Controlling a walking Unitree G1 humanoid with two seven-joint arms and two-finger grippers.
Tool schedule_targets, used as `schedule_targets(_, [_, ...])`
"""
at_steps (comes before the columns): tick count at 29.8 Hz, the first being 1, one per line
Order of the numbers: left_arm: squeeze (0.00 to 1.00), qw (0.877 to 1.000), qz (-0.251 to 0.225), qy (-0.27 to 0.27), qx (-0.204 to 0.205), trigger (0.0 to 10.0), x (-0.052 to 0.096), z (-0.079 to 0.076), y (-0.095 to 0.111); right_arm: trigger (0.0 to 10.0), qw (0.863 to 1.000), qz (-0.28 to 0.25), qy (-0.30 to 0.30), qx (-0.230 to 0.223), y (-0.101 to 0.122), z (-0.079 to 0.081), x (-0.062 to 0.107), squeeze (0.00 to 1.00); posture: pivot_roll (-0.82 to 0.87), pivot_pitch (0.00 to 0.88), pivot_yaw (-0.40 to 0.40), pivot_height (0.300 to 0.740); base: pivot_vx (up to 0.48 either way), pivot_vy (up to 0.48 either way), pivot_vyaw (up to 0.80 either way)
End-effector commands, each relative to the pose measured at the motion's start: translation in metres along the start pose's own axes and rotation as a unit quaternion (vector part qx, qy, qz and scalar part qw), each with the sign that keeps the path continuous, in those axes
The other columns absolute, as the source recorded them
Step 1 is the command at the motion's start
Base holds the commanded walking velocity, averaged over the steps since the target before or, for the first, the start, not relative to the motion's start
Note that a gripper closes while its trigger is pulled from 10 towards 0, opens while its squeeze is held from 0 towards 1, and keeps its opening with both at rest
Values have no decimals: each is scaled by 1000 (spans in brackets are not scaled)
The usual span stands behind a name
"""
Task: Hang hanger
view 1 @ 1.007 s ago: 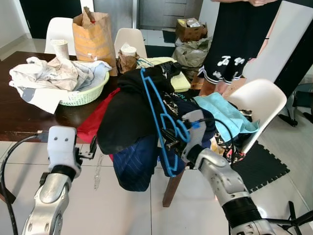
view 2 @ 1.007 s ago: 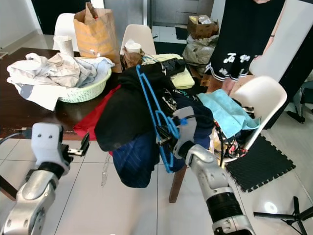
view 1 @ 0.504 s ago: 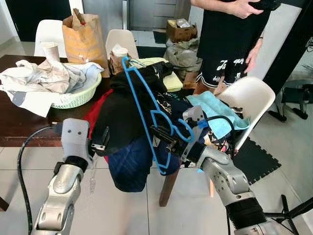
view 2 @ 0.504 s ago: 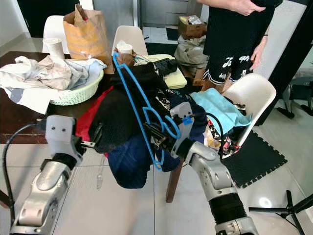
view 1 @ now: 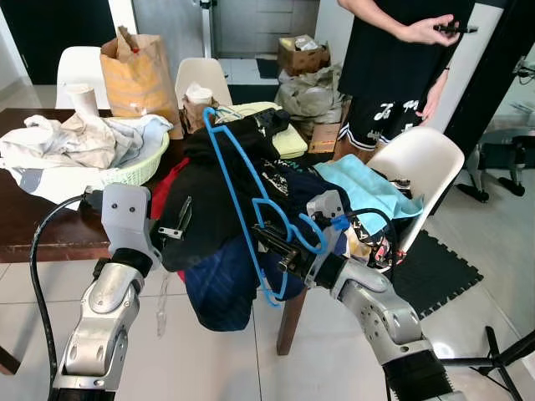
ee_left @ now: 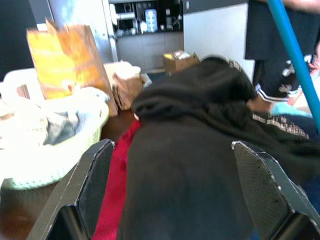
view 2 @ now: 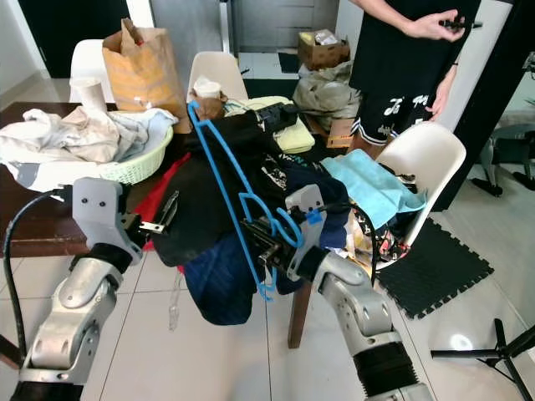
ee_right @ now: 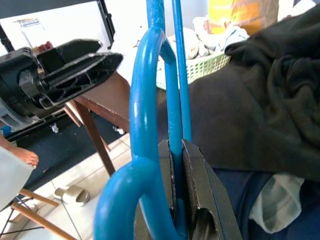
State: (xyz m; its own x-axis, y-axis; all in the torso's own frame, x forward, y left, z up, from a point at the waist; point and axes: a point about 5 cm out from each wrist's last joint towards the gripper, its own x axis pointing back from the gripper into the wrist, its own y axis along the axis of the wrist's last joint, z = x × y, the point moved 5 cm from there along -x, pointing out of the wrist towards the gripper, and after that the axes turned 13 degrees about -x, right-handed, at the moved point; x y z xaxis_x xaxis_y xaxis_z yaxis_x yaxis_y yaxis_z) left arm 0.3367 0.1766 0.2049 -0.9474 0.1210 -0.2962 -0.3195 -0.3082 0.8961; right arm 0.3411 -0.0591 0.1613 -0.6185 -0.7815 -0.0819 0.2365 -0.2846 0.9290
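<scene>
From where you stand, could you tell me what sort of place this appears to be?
Probably a home dining area used for laundry: a dark wooden dining table with white moulded plastic chairs around it, a pale green plastic basket heaped with clothes, and kitchen cabinets behind.

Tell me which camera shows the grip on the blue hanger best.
The right wrist view: the right gripper is clamped on the blue hanger near its hook, close up. The eye views show the whole hanger over the clothes; the left wrist view catches one bar.

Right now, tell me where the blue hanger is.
The hanger is at the centre of the eye views, clamped in the right gripper, slanting up across the black garment piled on the table.
</scene>
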Motion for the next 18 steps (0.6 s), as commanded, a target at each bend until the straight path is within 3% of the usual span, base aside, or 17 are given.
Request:
schedule_targets(1, [0, 1000, -5, 0, 2, 10000, 1, 3, 4, 10000, 1000, -2, -8, 4, 1, -2, 4, 0, -37, 0, 0, 736, 398, 0, 0])
schedule_targets(8, [0, 1000, -11, 15, -2, 10000, 2, 11, 9, 10000, 1000, 1, -13, 20, -2, -2, 8, 0, -35, 0, -5, 736, 398, 0, 776])
schedule_targets(18, [0, 997, -39, 70, -18, 10000, -1, 43, 30, 10000, 1000, 0, 9, 19, 5, 5, 5, 0, -37, 0, -18, 736, 282, 0, 800])
